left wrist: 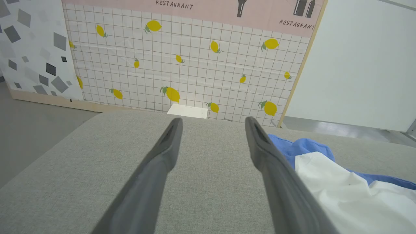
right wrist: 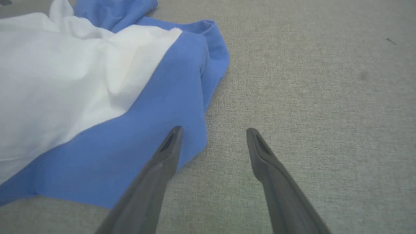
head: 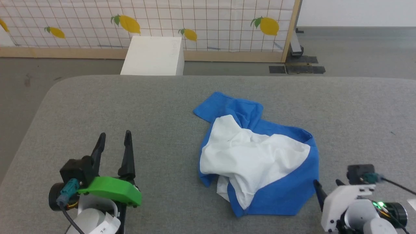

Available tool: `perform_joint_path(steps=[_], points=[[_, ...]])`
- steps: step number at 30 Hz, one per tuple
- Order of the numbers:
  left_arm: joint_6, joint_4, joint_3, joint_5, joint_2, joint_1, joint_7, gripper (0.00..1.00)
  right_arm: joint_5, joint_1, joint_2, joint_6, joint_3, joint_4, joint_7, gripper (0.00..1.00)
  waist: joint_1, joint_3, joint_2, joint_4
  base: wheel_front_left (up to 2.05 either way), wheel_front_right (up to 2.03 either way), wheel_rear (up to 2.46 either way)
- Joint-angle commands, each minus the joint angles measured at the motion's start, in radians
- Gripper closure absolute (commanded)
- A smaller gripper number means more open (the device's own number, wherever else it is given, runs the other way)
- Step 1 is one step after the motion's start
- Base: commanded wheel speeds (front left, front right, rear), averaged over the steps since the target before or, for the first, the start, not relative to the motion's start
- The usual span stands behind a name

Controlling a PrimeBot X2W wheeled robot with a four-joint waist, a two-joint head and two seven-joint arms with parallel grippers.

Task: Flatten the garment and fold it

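Observation:
The garment (head: 256, 156) lies crumpled in a heap on the grey table, white body bunched in the middle with blue cloth around it and a blue sleeve pointing up-left. My left gripper (head: 115, 138) stands open at the lower left, well apart from the cloth, nothing between its fingers. In the left wrist view the garment (left wrist: 341, 185) lies to the right of the open left gripper (left wrist: 213, 122). My right gripper (head: 326, 185) sits at the lower right by the heap's blue edge. In the right wrist view the open right gripper (right wrist: 214, 131) has its left fingertip (right wrist: 174, 136) over the garment's (right wrist: 146, 130) blue hem.
The grey fabric table (head: 130, 107) has rounded far corners and bare room all around the heap. Behind it stand a white box (head: 152, 55) on the floor and a lemon-patterned tiled panel (head: 195, 22). Black plates (head: 295, 68) lie on the floor at the panel's foot.

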Motion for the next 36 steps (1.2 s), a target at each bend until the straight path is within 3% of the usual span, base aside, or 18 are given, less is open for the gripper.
perform_joint_path(steps=[1, 8, 15, 16, 18, 26, 31, 36], points=[[-0.007, -0.004, 0.008, 0.012, -0.013, 0.019, -0.004, 0.0, -0.018, -0.033, -0.005, -0.002, 0.01, 0.004, 0.058, 0.0, 0.0, 0.014, 0.0, 0.009, 0.0, 0.0, 0.0], [-0.03, -0.005, 0.033, 0.059, -0.061, 0.022, -0.004, 0.0, -0.028, -0.121, -0.054, -0.002, 0.078, 0.038, 0.309, 0.0, 0.0, 0.062, 0.0, 0.045, 0.0, 0.0, 0.0], [-0.055, -0.004, 0.058, 0.092, -0.102, 0.008, -0.004, 0.0, 0.003, -0.149, -0.101, -0.002, 0.149, 0.077, 0.413, 0.0, 0.0, 0.098, 0.0, 0.075, 0.0, 0.0, 0.0], [-0.06, -0.002, 0.061, 0.097, -0.107, 0.007, -0.004, 0.0, 0.012, -0.15, -0.106, -0.002, 0.156, 0.082, 0.421, 0.29, 0.0, 0.101, 0.0, 0.079, 0.0, 0.0, 0.0], [-0.07, 0.002, 0.068, 0.102, -0.117, 0.006, -0.004, 0.0, 0.025, -0.153, -0.114, -0.002, 0.163, 0.083, 0.422, 1.0, 0.0, 0.104, 0.0, 0.083, 0.0, 0.0, 0.0], [-0.102, 0.022, 0.095, 0.122, -0.146, 0.008, -0.004, 0.0, 0.062, -0.224, -0.183, -0.002, 0.072, 0.053, 0.355, 1.0, 0.0, 0.111, 0.0, 0.082, 0.0, 0.0, 0.0], [-0.118, 0.034, 0.102, 0.131, -0.155, -0.002, -0.004, 0.0, 0.004, -0.273, -0.265, -0.002, -0.106, 0.08, 0.33, 1.0, 0.0, 0.111, 0.0, 0.089, 0.0, 0.0, 0.0], [-0.13, 0.048, 0.101, 0.136, -0.164, -0.011, -0.004, 0.0, -0.07, -0.28, -0.289, -0.002, -0.264, 0.125, 0.298, 1.0, 0.0, 0.113, 0.0, 0.097, 0.0, 0.0, 0.0]])
